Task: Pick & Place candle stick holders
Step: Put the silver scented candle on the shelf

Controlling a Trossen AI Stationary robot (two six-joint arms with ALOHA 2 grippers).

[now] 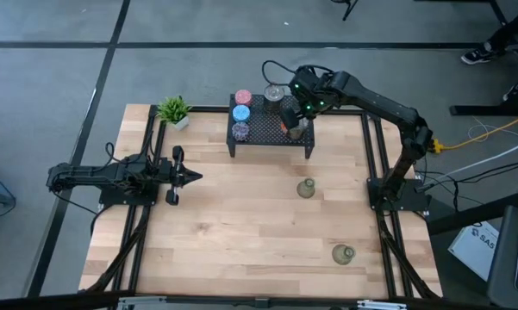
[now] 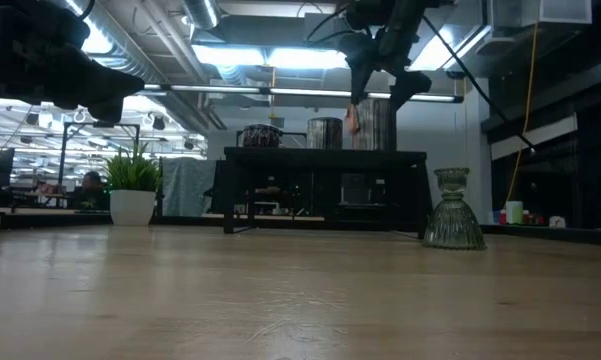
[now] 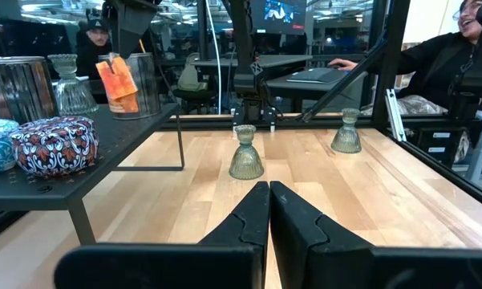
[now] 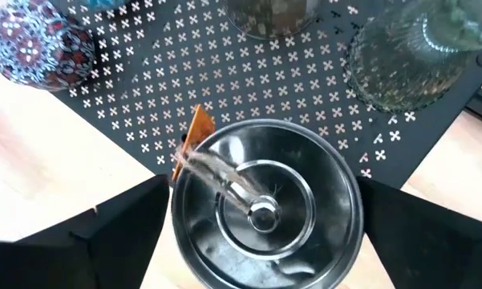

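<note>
A shiny silver candle stick holder (image 4: 265, 213) with an orange tag stands upright on the black mesh rack (image 1: 271, 129). My right gripper (image 4: 265, 233) hangs open just above it, pointing steeply down, one finger on either side and clear of it. Pink (image 1: 243, 99), light blue (image 1: 241, 113) and speckled dark blue (image 1: 240, 130) holders sit in a row at the rack's left end, with another silver one (image 1: 274, 93) behind. Two olive-grey glass holders (image 1: 306, 189) (image 1: 343, 253) stand on the table. My left gripper (image 3: 269, 201) rests shut at the table's left.
A small green potted plant (image 1: 174, 110) stands at the far left corner. A clear glass holder (image 4: 409, 56) sits on the rack close beside the silver one. Bare wood lies between the rack and the near edge. People sit in the room beyond the table.
</note>
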